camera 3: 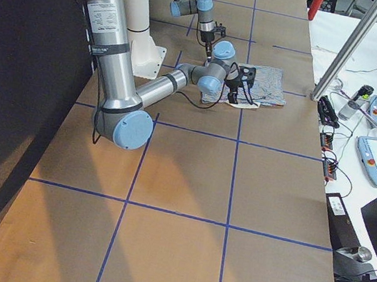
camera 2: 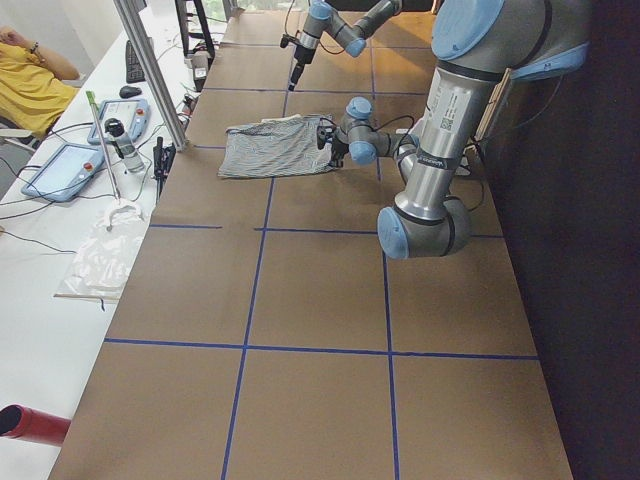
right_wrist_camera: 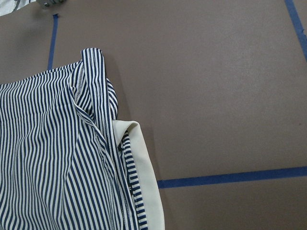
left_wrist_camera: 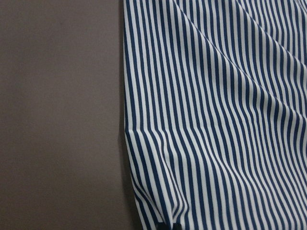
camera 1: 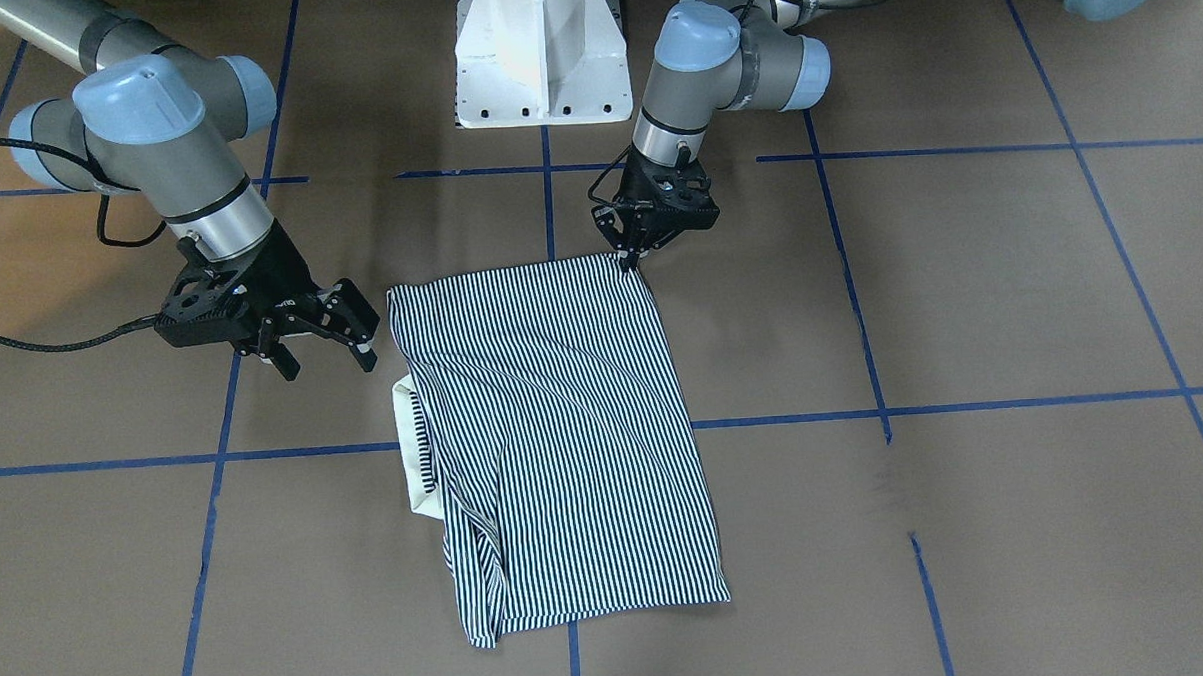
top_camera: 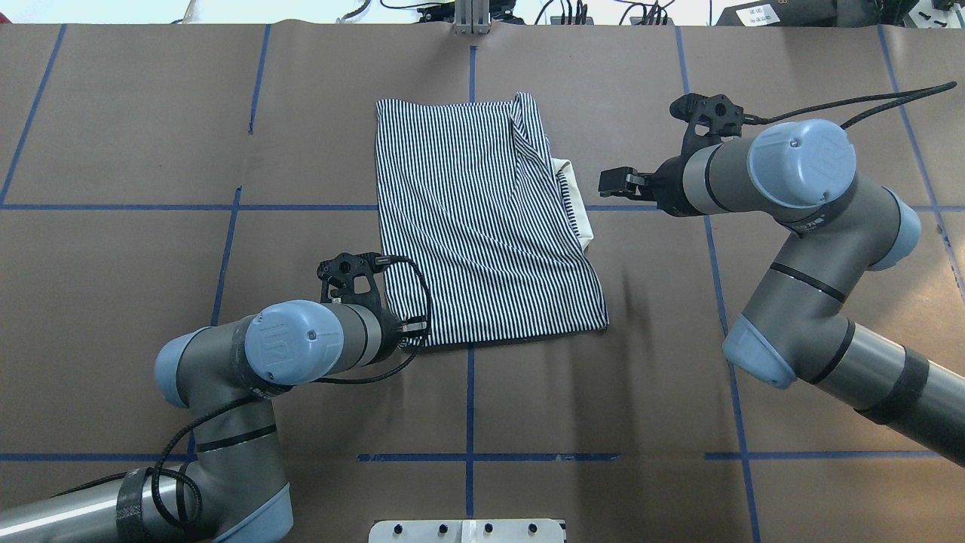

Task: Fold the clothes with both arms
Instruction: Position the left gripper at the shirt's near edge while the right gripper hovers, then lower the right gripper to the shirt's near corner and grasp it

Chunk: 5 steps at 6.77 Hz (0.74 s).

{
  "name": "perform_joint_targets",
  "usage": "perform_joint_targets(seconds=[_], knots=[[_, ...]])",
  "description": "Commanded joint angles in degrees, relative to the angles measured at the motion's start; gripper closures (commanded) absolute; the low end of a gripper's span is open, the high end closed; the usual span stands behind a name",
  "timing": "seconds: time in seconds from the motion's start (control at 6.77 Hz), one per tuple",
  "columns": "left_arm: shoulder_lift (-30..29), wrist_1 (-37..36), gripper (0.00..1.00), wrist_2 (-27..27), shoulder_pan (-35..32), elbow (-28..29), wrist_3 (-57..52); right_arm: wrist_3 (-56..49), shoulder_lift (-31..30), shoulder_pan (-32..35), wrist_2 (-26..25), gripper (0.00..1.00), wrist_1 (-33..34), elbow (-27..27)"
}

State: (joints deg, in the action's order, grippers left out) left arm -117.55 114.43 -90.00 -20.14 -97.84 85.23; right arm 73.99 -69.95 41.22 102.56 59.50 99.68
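Striped shirt [top_camera: 482,226] lies folded flat, centre of the table [top_camera: 151,264]. Overhead, left gripper [camera 1: 634,259] pinches its seven-o'clock corner; right gripper [camera 1: 324,360] gapes at three. Right wrist view catches the cream collar [right_wrist_camera: 145,182]; left wrist view, stripes only.

My table [camera 1: 1010,294] is covered in brown paper, with blue tape lines [camera 1: 964,405] marking it into big squares. The striped polo shirt [camera 1: 555,430] lies flat on it, folded into a rough rectangle, its cream collar [camera 1: 407,475] poking out along one long edge. My white pedestal base [camera 1: 542,60] stands on my side.
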Motion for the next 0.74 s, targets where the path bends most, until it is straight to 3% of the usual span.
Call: perform_joint_targets(seconds=[0.0,0.44,0.59], knots=[[0.22,0.0,1.0,0.35,-0.51,-0.85,-0.41,1.14,-0.01,-2.09,-2.09,0.01,0.0,0.08],[1.54,0.0,1.0,0.26,-0.86,-1.91,-0.59,21.64,-0.1,-12.8,-11.47,0.24,0.88,4.37],[1.54,0.09,1.0,0.26,-0.86,-1.91,-0.59,27.81,-0.28,-15.01,-12.37,0.34,2.53,5.51]])
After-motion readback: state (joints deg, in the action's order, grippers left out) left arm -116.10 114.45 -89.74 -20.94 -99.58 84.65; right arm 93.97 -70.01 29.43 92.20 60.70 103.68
